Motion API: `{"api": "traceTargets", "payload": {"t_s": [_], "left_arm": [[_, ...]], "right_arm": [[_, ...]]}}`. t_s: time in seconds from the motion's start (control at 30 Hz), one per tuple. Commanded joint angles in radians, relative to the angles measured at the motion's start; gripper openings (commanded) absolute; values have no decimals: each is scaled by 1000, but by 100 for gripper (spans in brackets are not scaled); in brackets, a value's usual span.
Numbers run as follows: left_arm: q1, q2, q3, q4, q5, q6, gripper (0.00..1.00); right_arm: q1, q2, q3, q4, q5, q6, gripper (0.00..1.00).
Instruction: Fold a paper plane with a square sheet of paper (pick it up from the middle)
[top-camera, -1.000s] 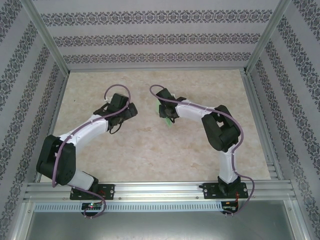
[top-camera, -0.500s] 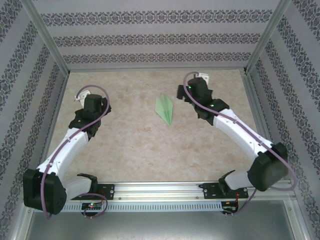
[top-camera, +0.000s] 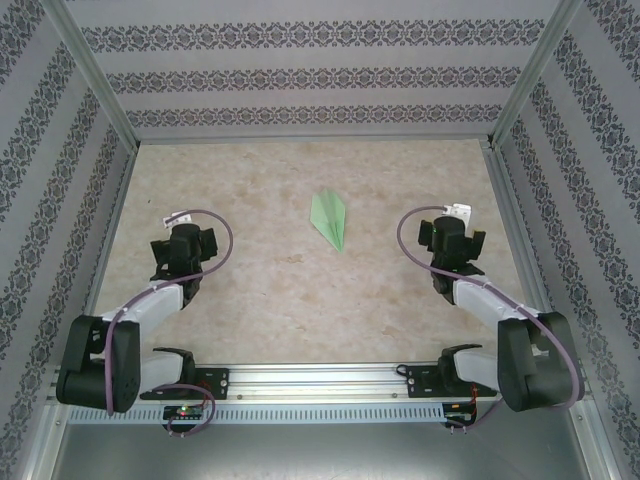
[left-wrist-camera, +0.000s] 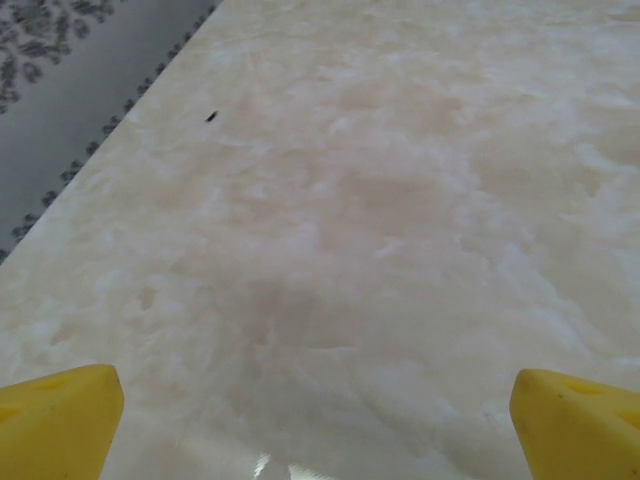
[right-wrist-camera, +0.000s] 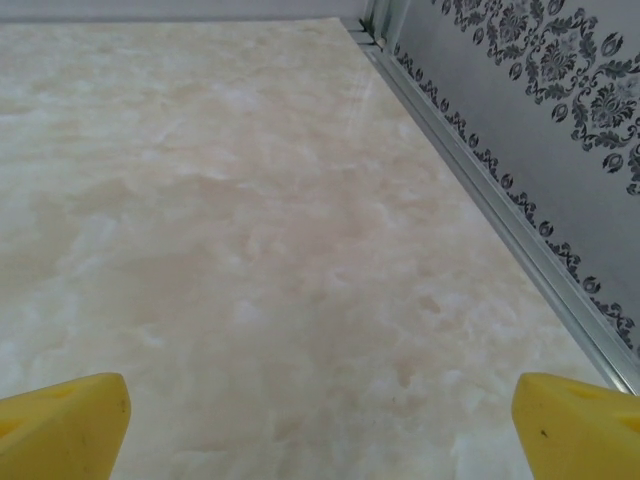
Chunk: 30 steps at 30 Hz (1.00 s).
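- Now the paper plane (top-camera: 330, 220) lies flat on the desk (top-camera: 260, 300).
- Left of it, the left pincer (left-wrist-camera: 318, 425) stands wide, empty.
- Right of it, the right pincer (right-wrist-camera: 320, 425) is also wide, empty.

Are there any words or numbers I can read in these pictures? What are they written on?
No text can be read anywhere.
The paper plane: plain green, no writing.
The wall pattern: swirly decoration, not letters.
The left white tag and the right white tag, up on the wrists: too small to read.
The dark speck on the table: a mark, not a letter.
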Motion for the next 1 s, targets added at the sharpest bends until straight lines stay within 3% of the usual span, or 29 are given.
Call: {"api": "traceTargets", "payload": {"t_s": [0.0,0.17,0.27,0.37,0.53,0.6,0.83,0.97], "left_arm": [[28,36,-40,299,151,129,100],[56,81,-73,459,318,140,100],[65,131,-74,540,357,144,100],[68,195,-53,573,374,155,100],[68,279,-29,597,383,157,100],[68,320,-27,629,376,155,100],[53,318,-18,606,343,166,100],[48,320,3,572,405,196,100]], "right_arm": [[-26,50,-7,281,-79,-64,98],[-35,140,-2,390,-145,-95,98],[-56,177,5,420,-182,-97,98],[-70,225,-24,523,-224,-94,98],[-109,237,-44,549,-310,-71,98],[-112,280,-75,663,-310,-70,98],[-123,270,-58,612,-330,-64,98],[-123,267,-54,606,-330,-66,98]]}}
